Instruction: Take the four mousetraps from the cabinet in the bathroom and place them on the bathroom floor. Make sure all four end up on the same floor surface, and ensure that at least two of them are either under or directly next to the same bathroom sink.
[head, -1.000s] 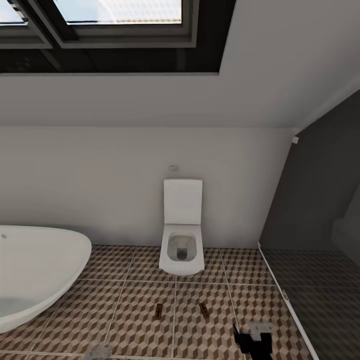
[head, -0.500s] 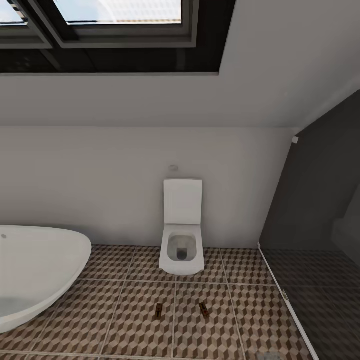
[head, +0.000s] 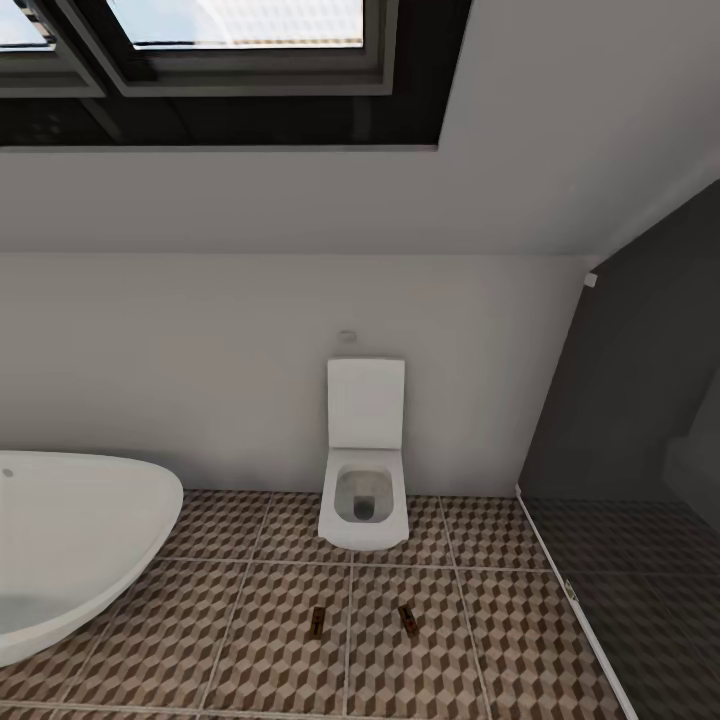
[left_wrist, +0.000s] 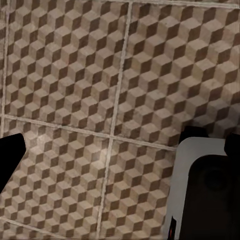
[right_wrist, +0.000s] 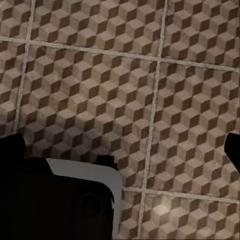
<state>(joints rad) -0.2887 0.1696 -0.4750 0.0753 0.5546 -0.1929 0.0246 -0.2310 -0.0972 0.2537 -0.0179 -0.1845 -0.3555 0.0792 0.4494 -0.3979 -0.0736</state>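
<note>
White wall (head: 200, 370) and a sloped ceiling with a dark-framed skylight (head: 230, 40) face you in the head view. At left you see the tub (head: 70, 540); at right, the dark grey shower zone (head: 640, 560). Centre, against the wall, stands the toilet (head: 365, 480) with its lid raised. Below it runs the cube-patterned floor (head: 250, 660). Two mousetraps lie flat on those tiles in front of the toilet, side by side but apart: one left (head: 318, 621), one right (head: 408, 619). Your wrist views look down on the same floor (left_wrist: 75, 75) (right_wrist: 100, 90). Dark finger tips (left_wrist: 10, 160) (right_wrist: 234, 149) sit at the frame edges of each, so both pincers stand spread wide, gripping nothing.
</note>
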